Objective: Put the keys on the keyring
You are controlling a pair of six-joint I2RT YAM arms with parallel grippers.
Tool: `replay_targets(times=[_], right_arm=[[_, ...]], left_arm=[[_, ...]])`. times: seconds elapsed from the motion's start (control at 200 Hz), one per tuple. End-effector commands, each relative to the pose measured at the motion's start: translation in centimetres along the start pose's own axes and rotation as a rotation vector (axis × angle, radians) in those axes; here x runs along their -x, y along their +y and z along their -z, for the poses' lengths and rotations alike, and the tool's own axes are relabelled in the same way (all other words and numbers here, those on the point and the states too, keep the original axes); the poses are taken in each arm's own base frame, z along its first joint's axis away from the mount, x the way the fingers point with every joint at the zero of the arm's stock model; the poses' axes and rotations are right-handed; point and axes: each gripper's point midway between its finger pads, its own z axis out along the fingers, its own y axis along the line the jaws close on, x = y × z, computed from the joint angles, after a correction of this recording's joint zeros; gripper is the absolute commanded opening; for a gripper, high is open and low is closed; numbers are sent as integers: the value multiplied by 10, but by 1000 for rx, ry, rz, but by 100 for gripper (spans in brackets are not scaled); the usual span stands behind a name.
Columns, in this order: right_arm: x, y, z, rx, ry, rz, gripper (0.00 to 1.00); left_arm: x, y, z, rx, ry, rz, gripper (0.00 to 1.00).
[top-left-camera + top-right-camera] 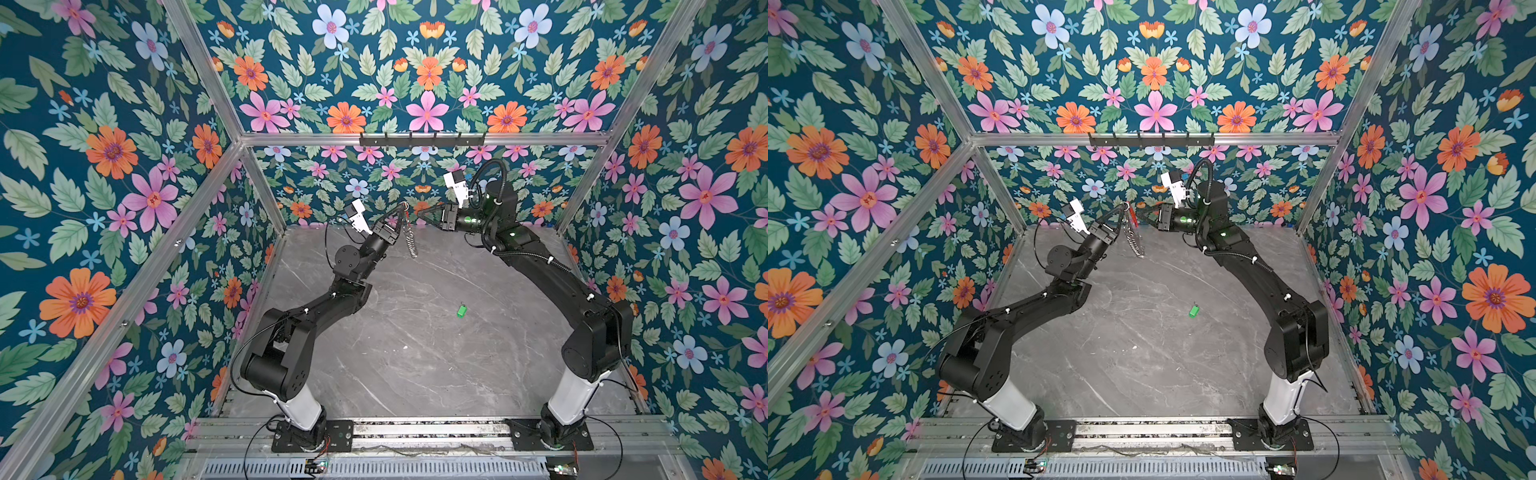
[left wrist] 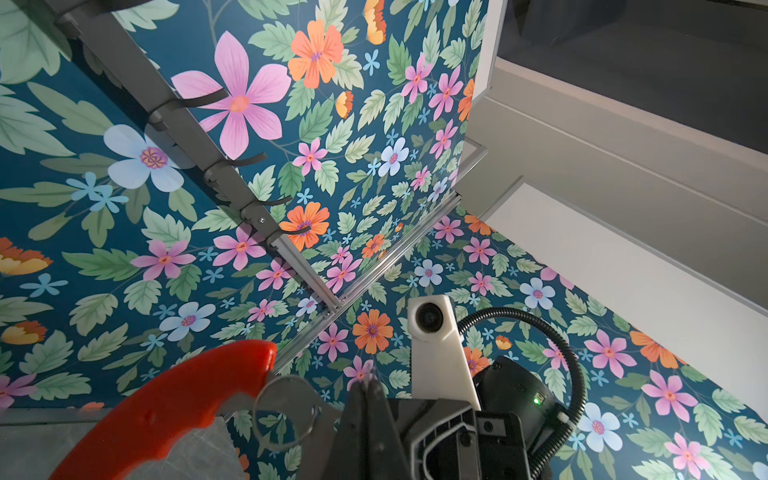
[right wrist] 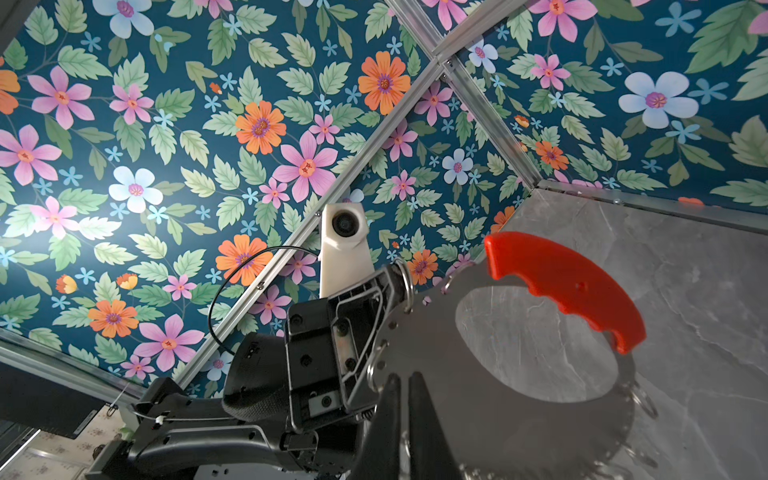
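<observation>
Up at the back of the counter, both arms are raised and meet mid-air with the keyring between them.

Left gripper is clamped on the keyring's metal edge. In both top views the keyring hangs edge-on below it, clear of the counter, with split rings strung down its lower side. The right wrist view shows it best: a flat metal band, a red grip on the arc away from the left gripper, and the counter visible through the hole.

Right gripper comes in from the opposite side, jaws together, tips right at the keyring's rim next to a split ring. I can't tell whether it has pinched anything. The tips overlap the metal in its own wrist view, and from the left wrist view they just look pressed together.

Key is not on the keyring. It's a small green tag lying flat on the counter, right of centre in both top views, well apart from both grippers and nearer the right arm. Its metal loop is too small for me to make out.
</observation>
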Motion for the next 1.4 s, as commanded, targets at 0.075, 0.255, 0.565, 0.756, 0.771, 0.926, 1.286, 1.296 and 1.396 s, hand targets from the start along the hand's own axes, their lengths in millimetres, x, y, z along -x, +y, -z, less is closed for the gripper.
replay_targets(times=[0.075,0.255,0.565,0.756,0.771,0.926,1.286,1.296,1.396], right_arm=[[4,-2,-3,-27,-15,3,7],[5,3,-3,-18,-17,-1,6],[3,4,0,-42,-15,-10,6],[0,-11,6,-140,-16,-16,17],[-1,-14,7,-154,-16,-14,19],[-14,-54,29,-389,-9,-10,21],[-173,-168,159,-1069,202,-185,28],[-175,-168,161,-1073,206,-190,28],[-220,-177,170,-1081,277,-279,30]], left_arm=[[-2,10,-6,169,23,34,0],[1,13,-5,233,22,58,0],[-1,16,-5,249,24,88,0],[-2,17,-4,263,40,42,0],[-2,18,-3,270,42,32,0],[-1,33,4,349,45,-68,0],[-15,50,18,395,125,-184,0],[-16,50,18,395,127,-184,0],[-15,50,21,417,138,-198,0]])
